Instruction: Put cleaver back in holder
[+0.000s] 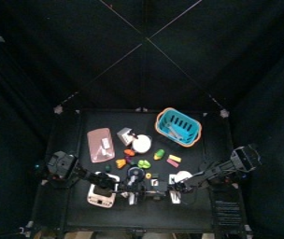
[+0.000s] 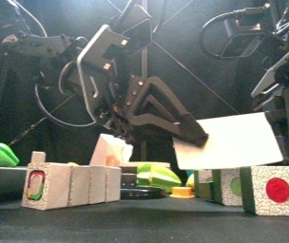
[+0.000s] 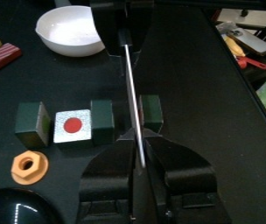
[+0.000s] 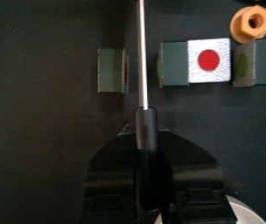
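The cleaver (image 2: pixel 230 140) hangs low over the table with its white blade flat toward the front view. My right gripper (image 4: pixel 147 131) is shut on its black handle (image 4: pixel 146 144), and the blade's thin edge (image 4: pixel 142 52) points away from it. A toy food in green and white pieces, one with a red dot, lies under the blade. The edge lines up over the gap beside the toy food's separate green piece (image 4: pixel 112 70). My left gripper (image 3: pixel 139 144) faces the other end, its jaws open on either side of the blade (image 3: pixel 132 96) without pinching it. The toy food stands at the front right.
A white bowl (image 3: pixel 71 31) and an orange nut (image 3: pixel 28 164) lie near the green and white toy food. A slatted wooden block (image 2: pixel 71 183) stands at the front left. Further back are a blue basket (image 1: pixel 178 124) and a pink board (image 1: pixel 102 144), with small toy foods between them.
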Robot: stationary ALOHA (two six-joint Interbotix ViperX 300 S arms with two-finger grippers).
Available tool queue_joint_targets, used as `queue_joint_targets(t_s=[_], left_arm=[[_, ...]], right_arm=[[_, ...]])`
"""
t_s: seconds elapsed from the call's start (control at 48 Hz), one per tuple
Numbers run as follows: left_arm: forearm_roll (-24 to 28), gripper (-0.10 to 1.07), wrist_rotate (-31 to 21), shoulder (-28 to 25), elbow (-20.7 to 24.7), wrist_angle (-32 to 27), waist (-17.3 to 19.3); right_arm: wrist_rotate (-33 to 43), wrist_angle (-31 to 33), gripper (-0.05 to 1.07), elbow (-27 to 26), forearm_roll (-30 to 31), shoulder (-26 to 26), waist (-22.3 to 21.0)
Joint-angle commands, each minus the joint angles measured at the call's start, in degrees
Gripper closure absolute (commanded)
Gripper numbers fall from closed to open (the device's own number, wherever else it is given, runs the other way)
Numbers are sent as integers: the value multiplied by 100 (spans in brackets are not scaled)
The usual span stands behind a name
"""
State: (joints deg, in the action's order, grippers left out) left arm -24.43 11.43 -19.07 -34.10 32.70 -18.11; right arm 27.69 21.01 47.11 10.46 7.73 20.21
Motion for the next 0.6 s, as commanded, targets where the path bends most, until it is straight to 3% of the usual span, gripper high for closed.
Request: queue_joint_targets(t_s=[0.0,0.271,0.583], left_arm=[[88,37,0,290,-44,18,114],[281,22,0,606,-308,53,369],[527,21,9,1090,-589,272,624]], right_arm=[[-18,0,60,-105,123,246,-70],[-9,26,60,-105,299,352,-193],[-9,26,60,-79,290,360,-229]])
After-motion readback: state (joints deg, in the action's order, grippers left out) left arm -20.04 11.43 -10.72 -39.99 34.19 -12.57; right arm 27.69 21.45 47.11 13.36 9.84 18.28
